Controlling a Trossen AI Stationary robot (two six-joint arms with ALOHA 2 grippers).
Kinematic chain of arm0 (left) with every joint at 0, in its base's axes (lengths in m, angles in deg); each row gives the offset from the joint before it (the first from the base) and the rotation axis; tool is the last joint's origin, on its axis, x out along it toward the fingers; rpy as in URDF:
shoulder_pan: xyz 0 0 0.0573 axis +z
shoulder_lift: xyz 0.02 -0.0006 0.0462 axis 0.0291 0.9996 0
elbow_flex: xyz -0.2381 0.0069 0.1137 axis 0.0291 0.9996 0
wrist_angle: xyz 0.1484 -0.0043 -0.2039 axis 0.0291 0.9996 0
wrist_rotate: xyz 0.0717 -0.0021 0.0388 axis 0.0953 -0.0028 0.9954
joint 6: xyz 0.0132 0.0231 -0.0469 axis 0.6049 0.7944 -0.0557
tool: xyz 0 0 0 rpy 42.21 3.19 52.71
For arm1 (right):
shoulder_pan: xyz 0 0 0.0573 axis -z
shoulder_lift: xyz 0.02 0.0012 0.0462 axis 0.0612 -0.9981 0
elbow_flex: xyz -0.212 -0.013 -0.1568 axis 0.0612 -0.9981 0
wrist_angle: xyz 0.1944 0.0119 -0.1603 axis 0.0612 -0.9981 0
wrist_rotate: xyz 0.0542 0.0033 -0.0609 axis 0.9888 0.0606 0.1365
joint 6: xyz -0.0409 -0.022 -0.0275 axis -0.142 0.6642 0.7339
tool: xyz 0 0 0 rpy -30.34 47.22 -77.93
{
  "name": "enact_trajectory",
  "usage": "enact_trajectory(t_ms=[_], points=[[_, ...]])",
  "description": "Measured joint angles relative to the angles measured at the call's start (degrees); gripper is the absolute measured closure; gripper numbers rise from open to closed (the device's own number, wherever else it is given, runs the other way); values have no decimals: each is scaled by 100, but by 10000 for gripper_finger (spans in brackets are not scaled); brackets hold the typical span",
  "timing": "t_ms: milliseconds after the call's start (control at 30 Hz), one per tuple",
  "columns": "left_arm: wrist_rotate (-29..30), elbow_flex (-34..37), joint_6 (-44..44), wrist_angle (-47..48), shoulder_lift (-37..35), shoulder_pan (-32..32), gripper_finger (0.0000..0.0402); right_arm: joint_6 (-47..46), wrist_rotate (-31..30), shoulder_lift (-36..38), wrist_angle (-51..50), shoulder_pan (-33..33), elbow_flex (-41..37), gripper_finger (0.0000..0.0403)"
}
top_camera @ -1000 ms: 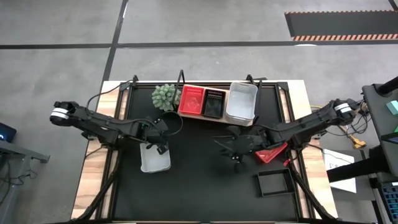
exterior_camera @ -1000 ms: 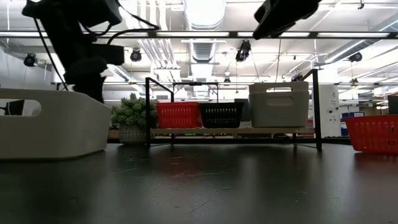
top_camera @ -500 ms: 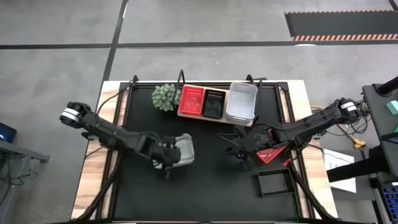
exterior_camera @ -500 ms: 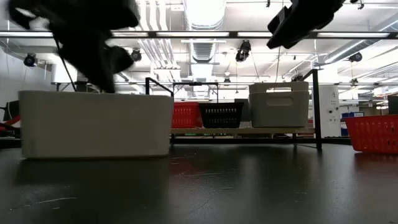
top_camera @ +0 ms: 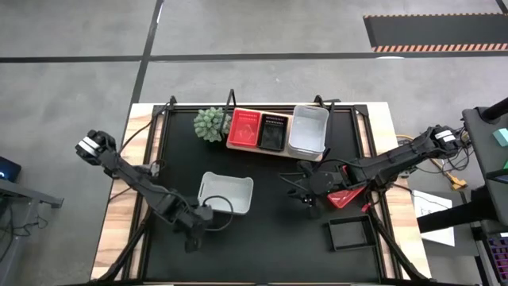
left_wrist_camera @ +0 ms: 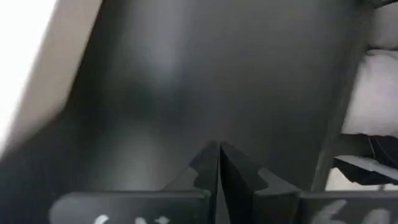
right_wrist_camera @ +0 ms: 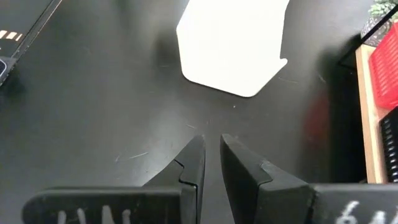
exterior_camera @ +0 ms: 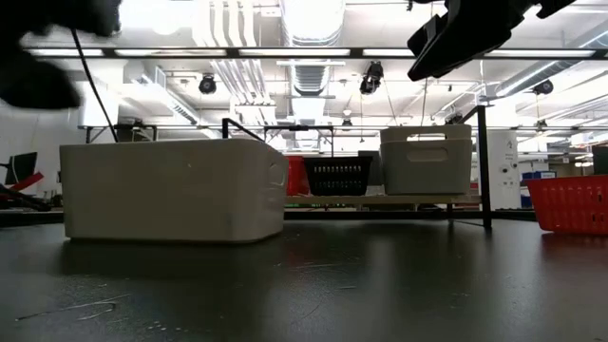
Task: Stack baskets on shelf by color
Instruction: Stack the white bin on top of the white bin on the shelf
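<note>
High view, white basket (top_camera: 225, 194) beside empty left gripper (top_camera: 208, 225)

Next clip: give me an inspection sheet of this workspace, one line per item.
Surface: black mat, fine scratches, on a wooden table.
Job's things: shelf holds red, black and white baskets; loose white basket mid-mat; red basket and black basket on the right side.
Clutter: green plant beside the shelf.
Grippers: left end effector shut, empty, near the front; right end effector slightly open, empty, by the red basket.
Cables: run along both arms.
Surroundings: concrete floor with tape lines; no person seen.
</note>
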Motion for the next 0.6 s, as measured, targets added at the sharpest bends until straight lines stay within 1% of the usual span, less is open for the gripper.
enact_trajectory(t_ms=[100, 167, 200, 233, 300, 367, 400, 467, 533, 600], points=[[-168, 379, -452, 20, 5, -36, 401, 45, -2, 0, 20, 0, 0, 360], [-13, 625, -464, 40, 5, 14, 401, 43, -2, 0, 24, 0, 0, 360], [225, 724, -449, 103, 5, 79, 401, 45, -2, 0, 24, 0, 0, 360], [606, 785, -533, 279, 5, 170, 401, 47, -2, 0, 37, 0, 0, 360], [1433, 813, -1045, 1010, 3, 351, 401, 43, 0, 0, 91, 0, 0, 360], [1959, 757, -1577, 1848, 3, 427, 401, 43, -2, 0, 108, 0, 0, 360], [1999, 717, -1734, 2085, -11, 421, 401, 43, 0, 0, 106, 0, 0, 360], [1807, 638, -1713, 2172, -65, 412, 401, 38, 0, 0, 105, 0, 0, 360], [1699, 582, -1514, 1955, -144, 414, 401, 23, 0, 0, 105, 0, 0, 360], [1574, 507, -1213, 1461, -246, 416, 401, 28, 0, 0, 105, 0, 0, 360]])
